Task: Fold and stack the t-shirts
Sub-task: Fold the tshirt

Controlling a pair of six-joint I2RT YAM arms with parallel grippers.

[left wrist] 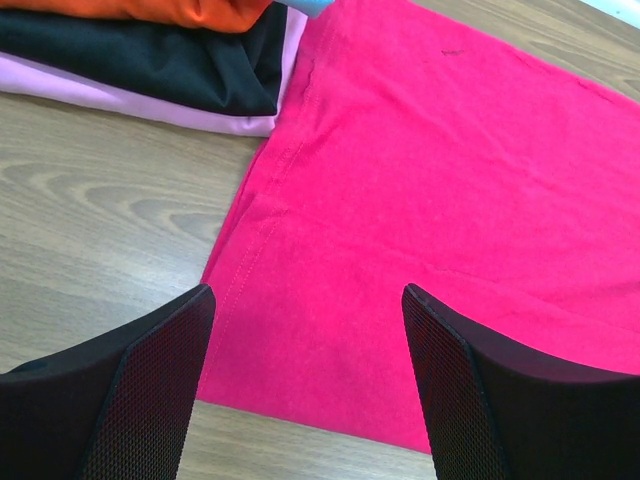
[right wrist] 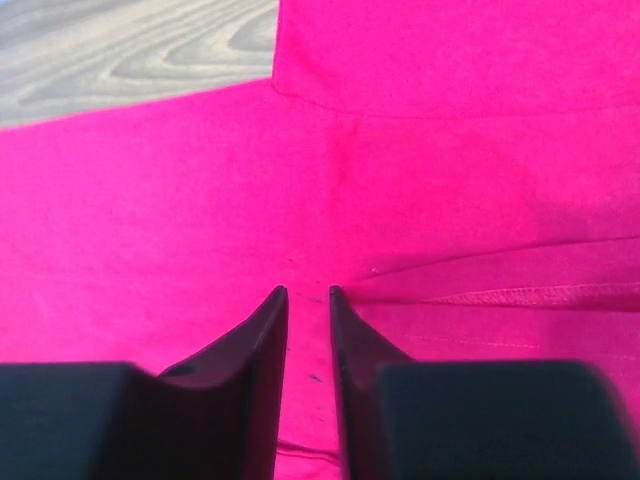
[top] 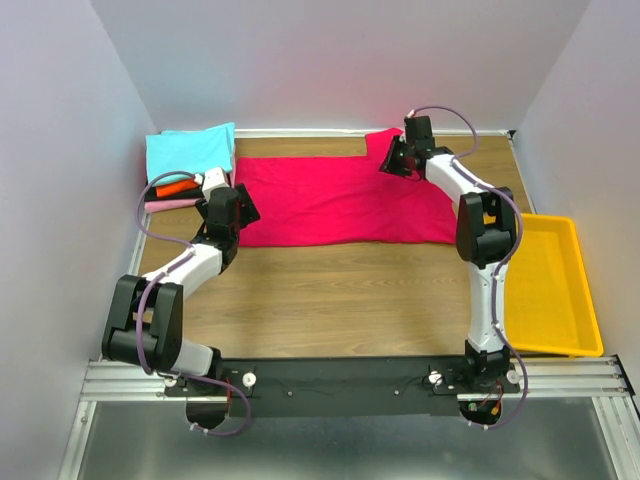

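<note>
A large crimson t-shirt (top: 340,200) lies spread flat across the back of the table. My left gripper (top: 243,212) hangs open over its left near corner (left wrist: 300,380), the fingers (left wrist: 150,390) apart and empty. My right gripper (top: 393,163) is at the shirt's far right by a sleeve, its jaws nearly closed and empty above the crimson cloth (right wrist: 150,200). At the back left is a stack: a cyan shirt (top: 190,150), then orange-red (left wrist: 150,10), black (left wrist: 150,60) and pink (left wrist: 150,100) folded shirts.
A yellow plastic bin (top: 560,290) sits at the table's right edge. Bare wood tabletop (top: 340,300) lies between the shirt and the arm bases. White walls close in the back and both sides.
</note>
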